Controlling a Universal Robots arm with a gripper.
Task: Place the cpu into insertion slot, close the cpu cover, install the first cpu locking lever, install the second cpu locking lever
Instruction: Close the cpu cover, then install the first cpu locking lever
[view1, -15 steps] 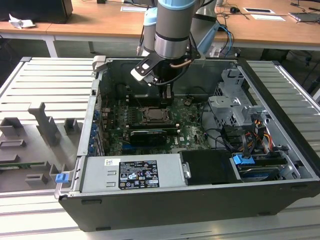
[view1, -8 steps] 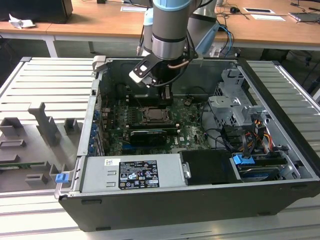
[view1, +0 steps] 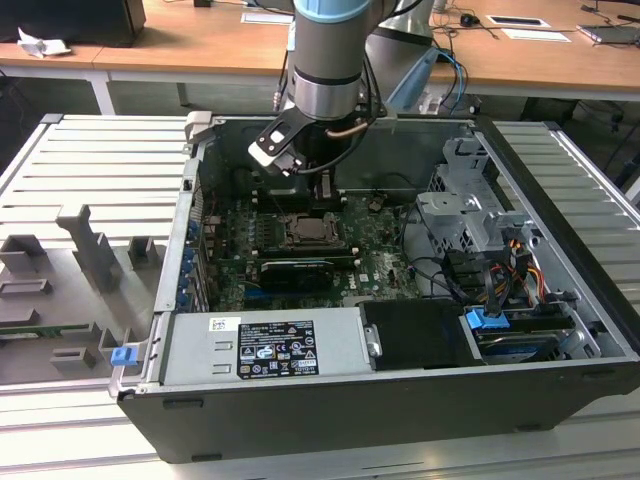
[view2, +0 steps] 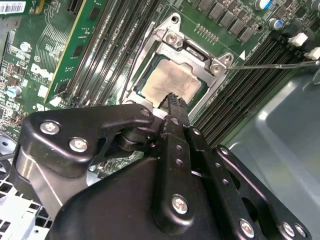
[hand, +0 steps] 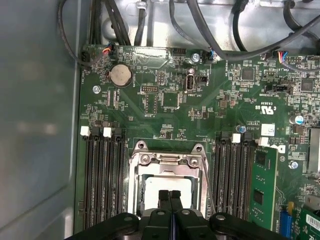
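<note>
The cpu (view2: 172, 80) lies flat in the insertion slot (view1: 313, 232), its dull silver top showing. The cpu cover (view2: 192, 50) is down around it, a silver frame with a square window, and shows in both wrist views. My gripper (view2: 175, 97) is shut with nothing between its fingers, and its tips sit just over one edge of the cpu (hand: 155, 187) and cover (hand: 167, 161). A thin wire locking lever (view2: 270, 65) juts away from a socket corner, not lying along the frame. In the exterior view my gripper (view1: 322, 188) hangs straight down over the socket inside the open case.
Long black memory slots (hand: 102, 175) flank the socket on both sides, and a green memory card (hand: 262, 185) stands beside them. Cables (hand: 210, 25) run along the case wall. A drive cage (view1: 470, 215) and power supply (view1: 265, 345) fill the case's near and right parts.
</note>
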